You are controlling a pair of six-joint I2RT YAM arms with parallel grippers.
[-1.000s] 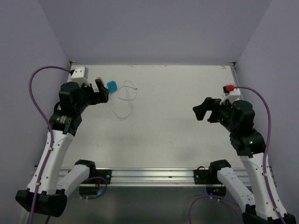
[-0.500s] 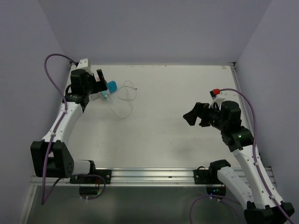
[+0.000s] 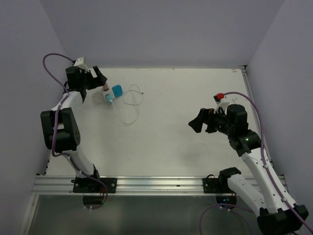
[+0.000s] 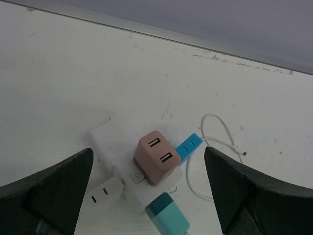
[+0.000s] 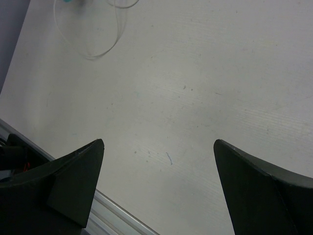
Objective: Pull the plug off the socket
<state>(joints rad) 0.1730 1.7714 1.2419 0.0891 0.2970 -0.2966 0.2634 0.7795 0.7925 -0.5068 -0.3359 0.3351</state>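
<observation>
The left gripper (image 4: 147, 149) stands wide open and holds nothing; its dark fingers (image 4: 54, 191) frame the wrist view at either side. Between them, just ahead of the tips, sits the socket (image 4: 146, 188), a white cube resting on the table (image 3: 186, 88). A pink USB charger (image 4: 156, 157) is plugged into its upward face, its two ports facing the camera. A blue plug (image 4: 189, 147) juts from the side nearer the right finger, and a teal plug (image 4: 168, 219) from the face nearest the wrist. A small white piece with two slots (image 4: 103, 193) lies against the cube by the left finger, and a flat white block (image 4: 110, 139) adjoins it farther out. The cluster's long axis runs diagonally, from ahead of the left finger back toward the right one. A thin white cable (image 4: 229, 135) loops beyond the right fingertip.

Seen from above, the left arm is stretched to the far left corner, with its gripper (image 3: 98, 80) tilted down over the socket (image 3: 103, 97).

The right gripper (image 5: 157, 142) is also fully spread and empty; between its fingers (image 5: 68, 181) is bare tabletop. From above, it (image 3: 197, 123) hovers mid-table, pointing left, well apart from the socket.

Only the left wrist view shows the charger's ports and slots, and only the overhead view shows both arms' poses.
</observation>
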